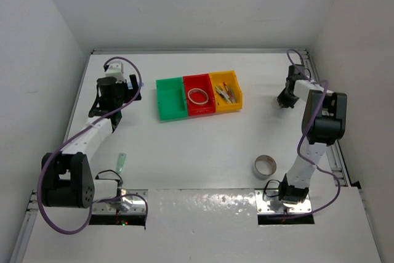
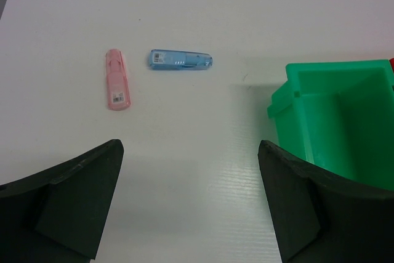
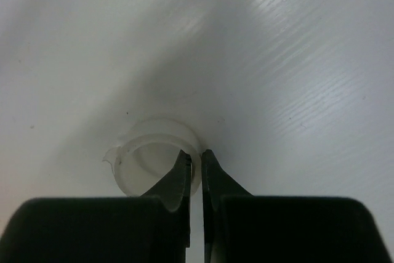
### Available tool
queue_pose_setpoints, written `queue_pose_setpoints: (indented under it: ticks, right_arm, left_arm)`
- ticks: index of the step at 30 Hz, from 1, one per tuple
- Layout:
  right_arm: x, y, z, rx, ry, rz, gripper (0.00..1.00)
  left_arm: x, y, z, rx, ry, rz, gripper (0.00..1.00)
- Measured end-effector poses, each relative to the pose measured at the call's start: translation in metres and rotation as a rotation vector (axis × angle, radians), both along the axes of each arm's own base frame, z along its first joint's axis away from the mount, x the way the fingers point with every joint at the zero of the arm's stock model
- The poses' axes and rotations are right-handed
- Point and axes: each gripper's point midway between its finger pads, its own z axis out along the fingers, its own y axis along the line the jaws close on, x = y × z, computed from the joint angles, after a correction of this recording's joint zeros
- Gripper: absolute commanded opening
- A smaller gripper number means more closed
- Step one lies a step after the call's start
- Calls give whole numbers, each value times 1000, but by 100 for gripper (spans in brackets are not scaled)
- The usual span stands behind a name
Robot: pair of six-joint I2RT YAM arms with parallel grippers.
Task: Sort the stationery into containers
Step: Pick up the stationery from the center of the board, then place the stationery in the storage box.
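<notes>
At far R, R gripper [image 3: 196, 156] nips tape roll [image 3: 140, 151], L gripper [image 2: 189, 147] wide

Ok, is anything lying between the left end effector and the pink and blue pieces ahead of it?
Nothing visible. The left end effector is open; only bare table lies before the pink piece and blue piece; the green bin sits aside.
</notes>
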Motion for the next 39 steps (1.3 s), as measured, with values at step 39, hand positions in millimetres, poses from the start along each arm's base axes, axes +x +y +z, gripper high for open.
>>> queue_pose_setpoints:
  ticks: [39]
  right_arm:
    - [56,369,52,-220,-214,1269,0]
  left_arm:
    - [-7,-3,-5,-28,-13,2,89]
